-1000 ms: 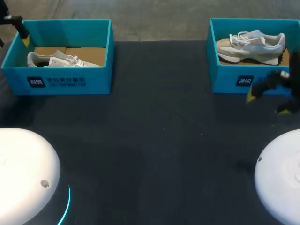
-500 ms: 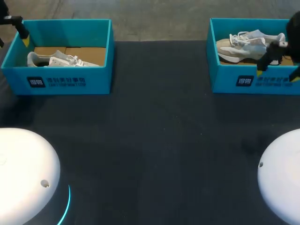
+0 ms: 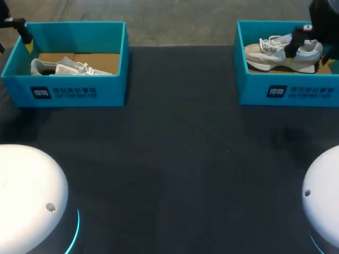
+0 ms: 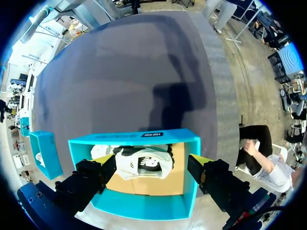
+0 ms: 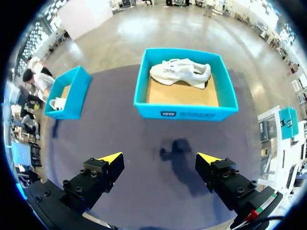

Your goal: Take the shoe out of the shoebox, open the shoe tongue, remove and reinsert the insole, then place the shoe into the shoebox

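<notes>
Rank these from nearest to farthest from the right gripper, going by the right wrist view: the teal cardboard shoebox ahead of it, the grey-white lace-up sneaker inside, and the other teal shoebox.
1. Teal cardboard shoebox: straight ahead of the right gripper, labelled front wall nearest.
2. Grey-white lace-up sneaker: along that box's far wall.
3. Other teal shoebox: off to the side, clearly farthest.

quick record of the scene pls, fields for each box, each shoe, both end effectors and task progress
left shoebox: teal, open
white shoe: inside the left shoebox
right shoebox: teal, open
beige shoe: inside the right shoebox, on its sole
left end effector: open, above the left shoebox, holding nothing
right end effector: open, above the table, right shoebox ahead, holding nothing
progress: neither shoe taken out yet
</notes>
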Motion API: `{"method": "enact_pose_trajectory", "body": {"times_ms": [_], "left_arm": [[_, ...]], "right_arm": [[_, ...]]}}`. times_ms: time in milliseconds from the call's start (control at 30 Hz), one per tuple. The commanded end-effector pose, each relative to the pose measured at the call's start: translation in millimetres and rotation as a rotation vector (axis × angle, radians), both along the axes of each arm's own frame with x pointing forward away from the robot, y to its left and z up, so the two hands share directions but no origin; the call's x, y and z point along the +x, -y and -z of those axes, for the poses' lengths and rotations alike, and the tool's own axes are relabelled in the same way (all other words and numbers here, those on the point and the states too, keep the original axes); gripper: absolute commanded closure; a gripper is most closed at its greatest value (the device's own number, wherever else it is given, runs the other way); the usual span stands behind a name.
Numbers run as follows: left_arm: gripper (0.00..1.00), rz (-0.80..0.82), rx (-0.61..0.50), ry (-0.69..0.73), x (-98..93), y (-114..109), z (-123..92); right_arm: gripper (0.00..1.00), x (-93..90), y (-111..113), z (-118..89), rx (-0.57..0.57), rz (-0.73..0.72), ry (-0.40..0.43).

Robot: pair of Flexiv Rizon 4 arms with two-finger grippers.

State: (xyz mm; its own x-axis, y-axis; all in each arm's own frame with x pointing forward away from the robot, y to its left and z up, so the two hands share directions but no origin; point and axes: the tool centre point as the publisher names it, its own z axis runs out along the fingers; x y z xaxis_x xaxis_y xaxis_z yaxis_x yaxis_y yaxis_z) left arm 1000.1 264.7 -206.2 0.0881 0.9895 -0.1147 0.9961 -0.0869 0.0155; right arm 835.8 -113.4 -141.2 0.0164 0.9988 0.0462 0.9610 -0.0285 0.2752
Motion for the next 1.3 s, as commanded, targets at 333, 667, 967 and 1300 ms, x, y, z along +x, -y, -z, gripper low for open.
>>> {"method": "enact_pose_trajectory", "body": {"times_ms": [333,667,967,1300], "left_arm": [[0.00,0.001,0.001,0.003,-1.6,0,0],[0.00,0.001,0.001,0.003,-1.6,0,0],[0.00,0.001,0.001,0.003,-1.6,0,0],[0.00,0.001,0.001,0.003,-1.6,0,0]], "right_arm": [[0.00,93.7,22,25,-0.059,-0.038,-0.231],[0.00,148.4,55,45,-0.085,-0.025,-0.206],[0.00,193.6,79,70,-0.103,-0.030,-0.212],[0.00,235.6,106,91,-0.126,-0.038,-0.217]]}}
